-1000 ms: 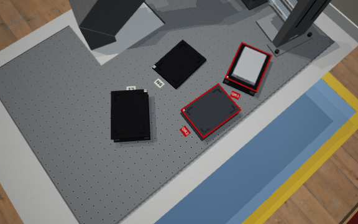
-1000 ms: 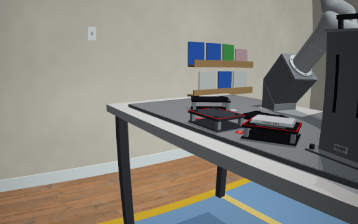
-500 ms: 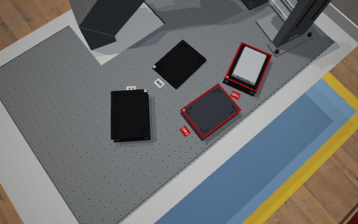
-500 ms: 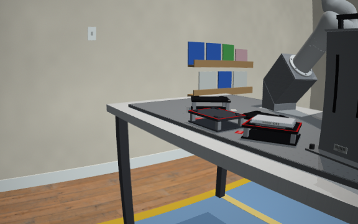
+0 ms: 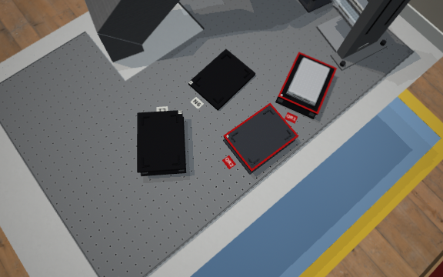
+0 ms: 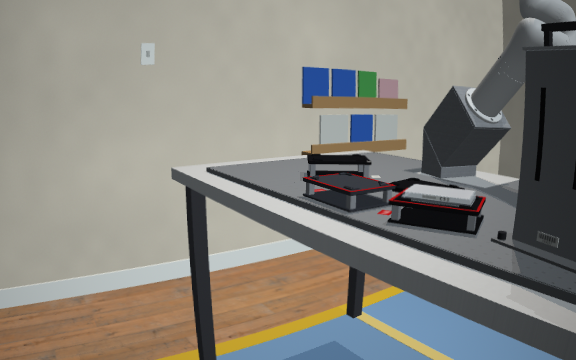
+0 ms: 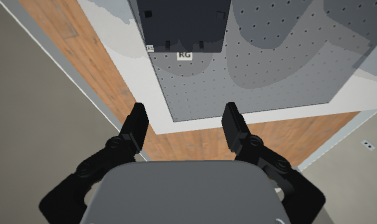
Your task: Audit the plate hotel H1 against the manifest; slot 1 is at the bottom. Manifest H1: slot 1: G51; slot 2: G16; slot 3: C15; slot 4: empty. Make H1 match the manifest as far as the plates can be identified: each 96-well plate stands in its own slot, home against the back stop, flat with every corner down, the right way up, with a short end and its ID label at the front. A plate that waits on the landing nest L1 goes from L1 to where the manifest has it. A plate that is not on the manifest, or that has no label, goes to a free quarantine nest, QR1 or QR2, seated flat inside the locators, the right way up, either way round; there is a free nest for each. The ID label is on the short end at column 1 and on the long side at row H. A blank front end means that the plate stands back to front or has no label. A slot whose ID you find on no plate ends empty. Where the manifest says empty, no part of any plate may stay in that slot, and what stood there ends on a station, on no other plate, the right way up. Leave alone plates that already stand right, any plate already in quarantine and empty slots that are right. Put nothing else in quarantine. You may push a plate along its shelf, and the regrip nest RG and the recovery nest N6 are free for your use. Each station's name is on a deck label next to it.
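My gripper (image 7: 185,111) shows only in the wrist view. It is open and empty, high above the deck's edge, with wood floor below the fingers. The black regrip nest RG (image 7: 184,22) lies empty ahead of it, its deck label (image 7: 184,55) beside it. A white 96-well plate (image 5: 308,81) (image 6: 438,194) sits flat in the red-rimmed nest QR1 (image 5: 320,100). The red-rimmed nest QR2 (image 5: 261,136) (image 6: 345,182) is empty. The plate hotel H1 (image 6: 560,150) (image 5: 373,27) stands as a dark tower at the right. Its slots and any plates inside are hidden.
The black nest N6 (image 5: 221,78) is empty. Another empty black nest (image 5: 161,142) (image 6: 338,160) stands to the left, its label too small to read. The robot's grey base (image 5: 129,27) (image 6: 460,135) stands at the back of the perforated deck (image 5: 71,115).
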{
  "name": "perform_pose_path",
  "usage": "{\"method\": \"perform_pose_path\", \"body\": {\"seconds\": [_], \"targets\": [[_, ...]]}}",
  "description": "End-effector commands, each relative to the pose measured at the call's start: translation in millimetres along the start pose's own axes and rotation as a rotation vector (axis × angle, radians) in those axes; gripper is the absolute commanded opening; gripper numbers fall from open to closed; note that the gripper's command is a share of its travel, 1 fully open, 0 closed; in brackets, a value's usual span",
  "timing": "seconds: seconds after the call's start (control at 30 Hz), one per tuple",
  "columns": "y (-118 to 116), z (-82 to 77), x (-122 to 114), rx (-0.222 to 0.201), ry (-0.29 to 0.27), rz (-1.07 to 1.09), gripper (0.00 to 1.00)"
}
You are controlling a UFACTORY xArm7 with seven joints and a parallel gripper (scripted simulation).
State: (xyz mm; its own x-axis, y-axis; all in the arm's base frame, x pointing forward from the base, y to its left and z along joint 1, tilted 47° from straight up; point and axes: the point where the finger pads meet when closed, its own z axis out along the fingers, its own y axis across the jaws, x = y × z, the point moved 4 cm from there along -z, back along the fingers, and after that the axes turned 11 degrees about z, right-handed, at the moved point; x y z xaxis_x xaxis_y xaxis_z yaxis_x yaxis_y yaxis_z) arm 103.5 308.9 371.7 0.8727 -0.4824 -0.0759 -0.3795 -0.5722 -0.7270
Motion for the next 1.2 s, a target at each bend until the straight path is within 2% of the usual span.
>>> {"method": "perform_pose_path", "body": {"seconds": [0.0, 0.4, 0.9, 0.97, 1.17], "targets": [[-1.3, 6.7, -0.4, 0.003, -0.001, 0.000, 1.00], [-1.3, 6.7, -0.4, 0.003, -0.001, 0.000, 1.00], [0.7, 8.1, -10.3, 0.050, 0.244, 0.000, 1.00], [0.7, 8.1, -10.3, 0.050, 0.244, 0.000, 1.00], [1.5, 9.4, -14.0, 0.069, 0.342, 0.000, 1.00]]}}
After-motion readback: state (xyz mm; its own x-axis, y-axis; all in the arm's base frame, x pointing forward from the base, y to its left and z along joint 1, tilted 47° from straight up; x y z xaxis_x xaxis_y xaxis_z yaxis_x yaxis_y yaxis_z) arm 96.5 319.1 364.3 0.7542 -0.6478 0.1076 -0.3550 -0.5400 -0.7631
